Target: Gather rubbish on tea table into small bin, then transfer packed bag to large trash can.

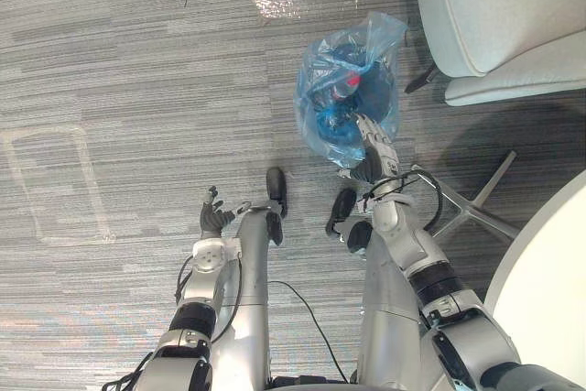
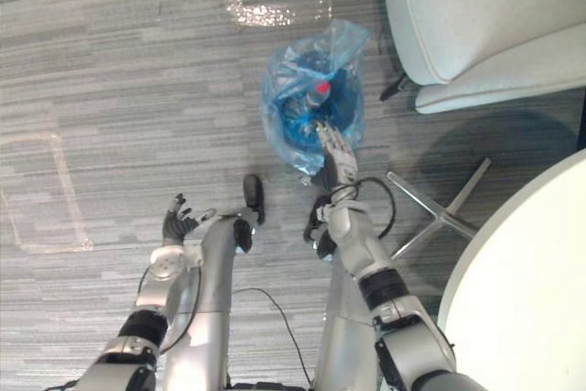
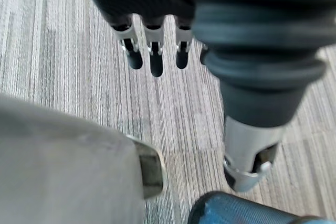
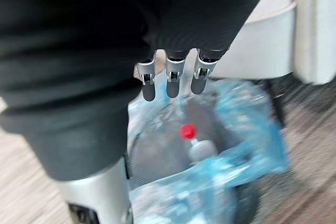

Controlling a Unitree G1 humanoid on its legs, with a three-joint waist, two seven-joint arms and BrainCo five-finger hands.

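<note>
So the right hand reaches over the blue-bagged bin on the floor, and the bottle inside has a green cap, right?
Not quite. The bottle has a red cap, not a green one, as the right wrist view shows. The rest holds: the right hand reaches over the blue-bagged bin.

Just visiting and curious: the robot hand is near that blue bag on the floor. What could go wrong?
The right robot hand has straight fingers, not yet gripping the blue bag; thin plastic might slip or tear. The bag's mouth is open, so the red-capped bottle could spill.
</note>
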